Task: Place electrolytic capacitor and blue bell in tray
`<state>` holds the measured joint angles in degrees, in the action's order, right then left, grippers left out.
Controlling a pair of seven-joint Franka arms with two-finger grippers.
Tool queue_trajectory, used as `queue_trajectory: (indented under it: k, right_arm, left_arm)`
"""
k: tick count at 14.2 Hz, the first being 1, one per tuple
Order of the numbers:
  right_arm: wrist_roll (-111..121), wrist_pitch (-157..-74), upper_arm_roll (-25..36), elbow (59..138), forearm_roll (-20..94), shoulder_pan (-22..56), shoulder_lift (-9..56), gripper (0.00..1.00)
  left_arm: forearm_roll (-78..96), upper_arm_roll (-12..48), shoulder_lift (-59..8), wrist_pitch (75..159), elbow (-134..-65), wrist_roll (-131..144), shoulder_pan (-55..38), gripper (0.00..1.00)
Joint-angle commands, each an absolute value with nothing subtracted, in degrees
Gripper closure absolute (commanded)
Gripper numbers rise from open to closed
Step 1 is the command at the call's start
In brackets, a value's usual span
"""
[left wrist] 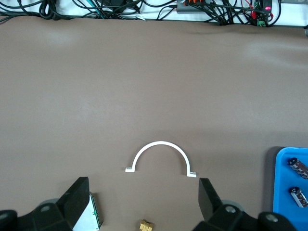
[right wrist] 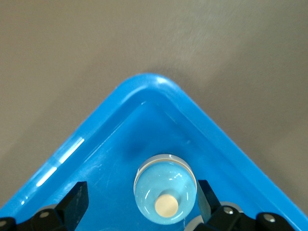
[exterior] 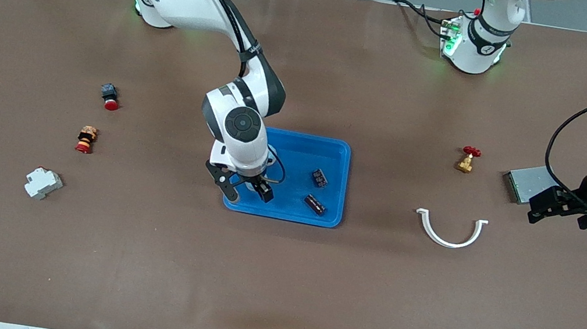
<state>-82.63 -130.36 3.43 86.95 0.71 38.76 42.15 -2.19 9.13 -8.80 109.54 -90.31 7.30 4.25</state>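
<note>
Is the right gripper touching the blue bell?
Apart. Right wrist view shows the open right gripper straddling the bell in the tray, gaps both sides.

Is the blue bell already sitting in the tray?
Yes. The blue bell rests on the floor of the tray near a corner, between the open right gripper fingers, which don't touch it.

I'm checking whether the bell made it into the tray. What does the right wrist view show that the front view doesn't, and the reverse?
Only the right wrist view shows the blue bell sitting in a corner of the tray, between the open right gripper fingers, not gripped. Only the front view shows two capacitors in the tray, the white arc, the brass valve, and the left gripper open at the left arm's end. Both show the tray and the right gripper over it.
</note>
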Motion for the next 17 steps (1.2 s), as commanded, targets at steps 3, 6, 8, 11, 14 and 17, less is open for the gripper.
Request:
queue_trajectory:
  k: [3,6,8,11,14,17]
  right_arm:
    - [-69.1,-121.9,3.2,85.7,-0.2,33.0,37.9,0.0]
    - [-58.9,-118.8,3.2,86.0,-0.2,28.9,35.0,0.0]
    - [-56.3,-118.0,3.3,86.3,-0.4,26.7,33.5,0.0]
    - [-50.0,-117.3,3.3,88.6,-0.7,22.7,29.9,0.0]
    - [-34.6,-117.2,3.2,92.4,-0.5,15.9,24.4,0.0]
    - [-23.1,-113.4,3.2,93.3,-0.5,9.7,20.9,0.0]
  left_arm:
    - [-1.5,9.0,-7.3,103.0,-86.5,6.2,7.0,0.0]
    - [-1.5,9.7,-7.0,95.0,-83.3,6.2,6.9,0.0]
    - [-1.4,9.7,-5.4,91.2,-82.6,6.0,6.9,0.0]
    - [-0.2,9.7,-2.6,91.1,-86.5,6.1,6.9,0.0]
    - [-0.3,9.8,-0.4,96.4,-91.2,5.8,6.9,0.0]
    - [-0.3,9.9,-1.6,96.3,-90.3,1.3,6.2,0.0]
